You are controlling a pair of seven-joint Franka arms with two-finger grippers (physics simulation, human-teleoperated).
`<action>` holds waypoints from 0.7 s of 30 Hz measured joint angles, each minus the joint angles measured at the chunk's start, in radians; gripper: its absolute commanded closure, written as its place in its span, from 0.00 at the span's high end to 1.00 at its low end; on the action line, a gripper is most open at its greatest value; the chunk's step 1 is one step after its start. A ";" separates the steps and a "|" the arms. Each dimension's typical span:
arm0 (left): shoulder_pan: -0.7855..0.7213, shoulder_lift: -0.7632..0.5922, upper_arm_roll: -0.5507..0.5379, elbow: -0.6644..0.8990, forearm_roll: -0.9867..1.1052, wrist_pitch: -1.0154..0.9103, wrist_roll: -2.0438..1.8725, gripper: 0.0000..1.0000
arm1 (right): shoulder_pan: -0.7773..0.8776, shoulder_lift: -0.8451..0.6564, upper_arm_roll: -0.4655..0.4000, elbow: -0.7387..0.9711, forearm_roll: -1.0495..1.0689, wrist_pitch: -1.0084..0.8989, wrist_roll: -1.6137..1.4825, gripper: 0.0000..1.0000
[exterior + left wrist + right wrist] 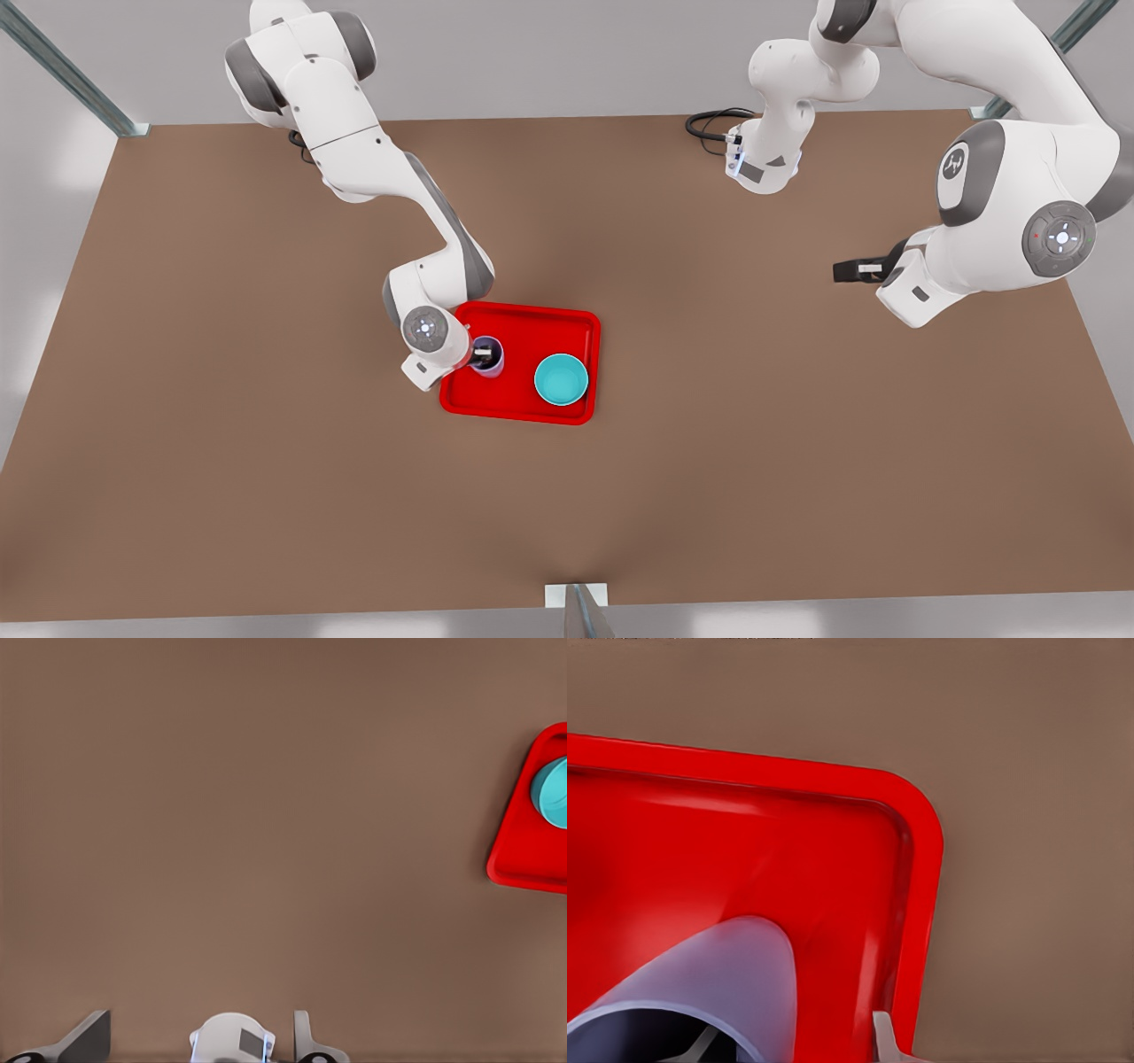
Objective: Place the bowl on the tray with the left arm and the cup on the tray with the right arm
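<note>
The red tray [523, 323] lies mid-table. On it the teal bowl [561, 379] stands free toward the front view's right, and the lavender cup [493, 365] stands upright by the rim toward the front view's left. My right gripper [485, 354] is open astride the cup's wall. In the right wrist view one finger is inside the cup [735, 974] and the other finger [884, 1041] is outside, apart from the wall, above the tray [788, 842]. My left gripper [842, 270] waits open far off at the front view's right. Its fingers [89, 1041] frame bare table, with the tray [523, 859] and bowl [554, 793] at the edge.
The brown table [266, 443] spreads wide around the tray. A black cable [709, 124] lies by the arm base at the back right. Metal frame posts stand at the back corners [124, 124] and the front edge [576, 607].
</note>
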 measured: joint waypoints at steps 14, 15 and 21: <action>-0.001 -0.002 -0.004 0.001 -0.002 -0.013 0.000 1.00 | -0.096 -0.086 -0.168 0.321 -0.119 -0.341 -0.073 1.00; 0.003 -0.001 -0.015 0.019 -0.003 -0.016 0.001 1.00 | -0.121 -0.130 -0.180 0.331 -0.161 -0.387 -0.101 1.00; 0.004 0.003 -0.030 0.041 -0.003 -0.045 0.002 1.00 | -0.230 -0.483 -0.085 0.246 -0.262 -0.612 -0.238 1.00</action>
